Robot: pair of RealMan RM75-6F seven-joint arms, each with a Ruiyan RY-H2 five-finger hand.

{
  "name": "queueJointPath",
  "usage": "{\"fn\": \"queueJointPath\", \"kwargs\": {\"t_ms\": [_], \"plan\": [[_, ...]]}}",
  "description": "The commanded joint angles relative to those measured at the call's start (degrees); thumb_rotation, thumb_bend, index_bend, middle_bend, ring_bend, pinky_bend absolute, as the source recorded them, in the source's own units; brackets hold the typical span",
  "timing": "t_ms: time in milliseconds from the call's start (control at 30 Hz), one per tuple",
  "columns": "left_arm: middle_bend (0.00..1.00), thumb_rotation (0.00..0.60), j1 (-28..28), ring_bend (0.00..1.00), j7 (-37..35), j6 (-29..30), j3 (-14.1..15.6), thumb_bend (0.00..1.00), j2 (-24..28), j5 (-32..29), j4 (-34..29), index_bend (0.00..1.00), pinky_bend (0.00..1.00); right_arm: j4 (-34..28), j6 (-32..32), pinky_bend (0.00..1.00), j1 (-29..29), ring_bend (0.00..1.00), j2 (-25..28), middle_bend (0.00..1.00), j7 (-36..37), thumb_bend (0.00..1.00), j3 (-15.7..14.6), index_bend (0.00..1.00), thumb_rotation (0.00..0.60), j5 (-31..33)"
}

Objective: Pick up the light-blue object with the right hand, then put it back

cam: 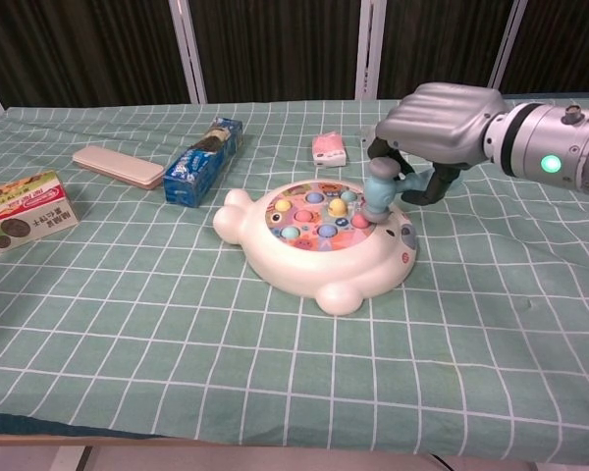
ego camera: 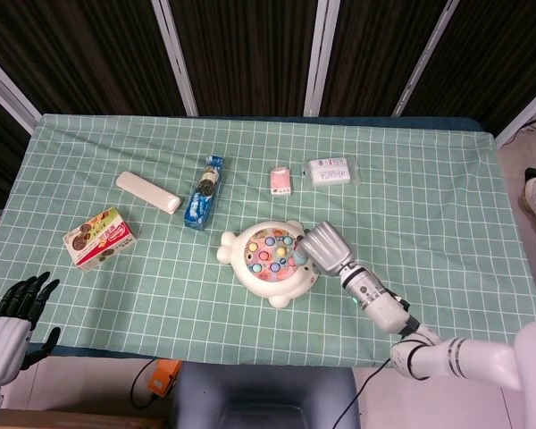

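The right hand point(cam: 442, 116) grips the light-blue mallet point(cam: 380, 189), fingers curled round its handle. The mallet head sits at the right rim of the white toy point(cam: 319, 265), near the table's point(ego camera: 447, 223) centre. The left hand point(ego camera: 18, 308) hangs off the near left corner, fingers spread, holding nothing.

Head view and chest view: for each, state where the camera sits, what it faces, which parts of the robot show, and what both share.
Head view: high above the near edge, looking down on the table; left hand and right hand show.
Chest view: low at the near edge, facing across; only the right hand shows.
Shared: right hand holding the light-blue hammer at the white toy.
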Motion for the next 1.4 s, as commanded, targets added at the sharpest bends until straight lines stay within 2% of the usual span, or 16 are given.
{"fn": "queueJointPath", "kwargs": {"t_ms": [33,167,333,533,733,833,1067,1200,1400], "plan": [[0.00,0.600,0.01,0.00,-0.06,0.03,-0.01,0.40,0.01,-0.01,0.01,0.00,0.10,0.14,-0.06,0.93,0.03,0.87,-0.20,0.78,-0.05,0.51,0.09,1.00,0.600,0.23],[0.00,0.600,0.17,0.00,-0.45,0.42,0.01,0.40,0.12,0.11,0.06,0.00,0.10,0.79,-0.13,0.93,0.25,0.87,-0.94,0.78,-1.26,0.51,0.11,1.00,0.600,0.98],[0.00,0.600,0.33,0.00,-0.54,0.75,0.03,0.40,0.15,0.20,0.23,0.00,0.10,-0.94,2.14,0.93,-1.14,0.87,1.58,0.78,1.19,0.51,0.77,1.00,0.600,-0.09],[0.00,0.600,0.49,0.00,-0.02,0.98,0.08,0.40,0.01,0.37,0.09,0.00,0.10,-0.66,4.08,0.93,-3.89,0.87,5.24,0.78,8.69,0.51,1.61,1.00,0.600,-1.67],[0.00,0.600,0.34,0.00,0.72,0.56,0.11,0.41,-0.23,0.40,-0.05,0.00,0.10,3.88,4.42,0.93,-7.38,0.87,7.22,0.78,16.64,0.51,0.59,1.00,0.600,-3.11],[0.00,0.600,0.21,0.00,1.15,0.24,0.14,0.40,-0.35,0.42,-0.17,0.00,0.10,9.33,4.16,0.93,-8.95,0.87,5.88,0.78,21.30,0.50,0.08,1.00,0.600,-3.90],[0.00,0.600,0.13,0.00,1.84,-0.08,0.09,0.41,-0.60,0.21,-0.48,0.00,0.10,30.10,5.85,0.93,-11.77,0.86,-3.26,0.78,33.90,0.50,-1.20,1.00,0.600,-9.18],[0.00,0.600,-0.21,0.00,2.23,-0.96,-0.05,0.42,-0.70,-0.35,-0.55,0.00,0.10,40.38,3.69,0.93,-12.65,0.86,-7.98,0.78,43.21,0.50,-1.35,1.00,0.600,-10.49],[0.00,0.600,-0.36,0.00,2.99,-1.45,-0.04,0.42,-0.88,-0.58,-0.75,0.00,0.10,50.74,0.41,0.93,-12.83,0.85,-12.85,0.78,49.85,0.50,-1.53,0.99,0.600,-11.98]]}}
